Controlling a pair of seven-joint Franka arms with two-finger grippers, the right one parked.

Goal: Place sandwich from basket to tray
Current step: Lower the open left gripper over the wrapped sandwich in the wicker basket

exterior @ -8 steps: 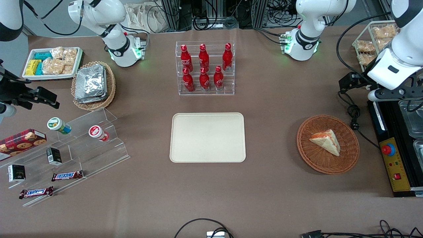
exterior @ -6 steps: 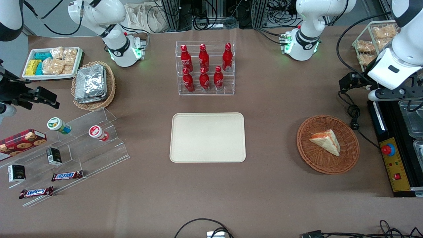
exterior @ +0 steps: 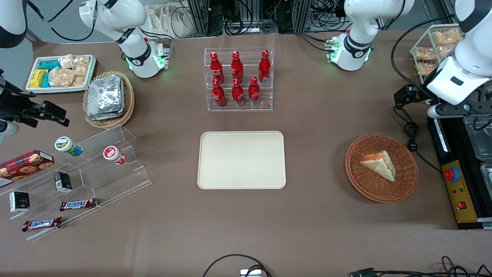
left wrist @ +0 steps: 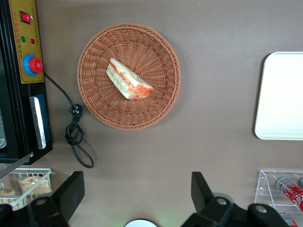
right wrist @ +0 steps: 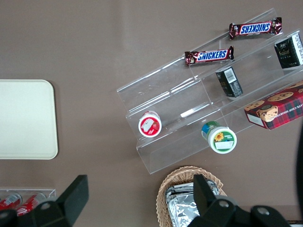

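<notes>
The triangular white-bread sandwich point(left wrist: 128, 79) is lying in the round reddish-brown wicker basket point(left wrist: 163, 52); the released claw point(left wrist: 137, 191) is hovering above the desk point(exterior: 315, 215) edge.

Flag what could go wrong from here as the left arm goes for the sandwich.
The gripper hangs open, high above the table, farther from the front camera than the basket. The sandwich is a soft wedge lying flat, so a hard pinch may squash it. The light basket could slide if nudged. A power cord lies close beside the basket and might snag.
</notes>
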